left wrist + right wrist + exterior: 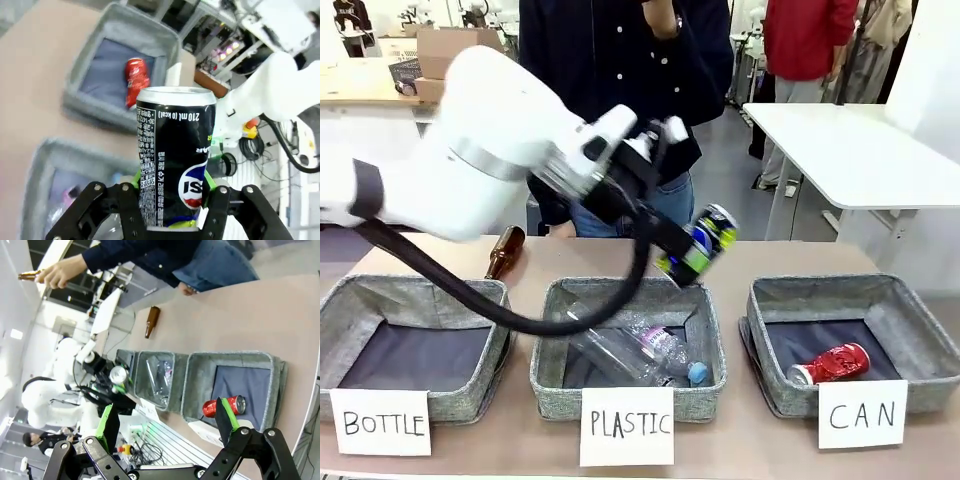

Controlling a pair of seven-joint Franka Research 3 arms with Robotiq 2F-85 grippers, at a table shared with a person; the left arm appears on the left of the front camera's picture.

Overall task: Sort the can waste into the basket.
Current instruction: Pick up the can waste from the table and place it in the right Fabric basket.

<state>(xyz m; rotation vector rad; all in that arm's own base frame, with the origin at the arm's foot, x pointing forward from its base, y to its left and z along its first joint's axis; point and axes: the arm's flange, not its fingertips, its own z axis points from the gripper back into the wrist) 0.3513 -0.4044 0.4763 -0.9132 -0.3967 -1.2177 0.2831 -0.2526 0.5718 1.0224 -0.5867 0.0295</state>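
the left gripper (682, 252) is pinching the dark can (705, 240) around its middle, its lower end showing past the fingers. the can is hanging tilted over the right rim of the plastic basket (545, 345), its long axis running from lower left to upper right and its silver top pointing toward the can basket (920, 315), where the red can (830, 363) is lying on its side, long axis running across. the right gripper (165, 422) is standing spread wide, gripping nothing.
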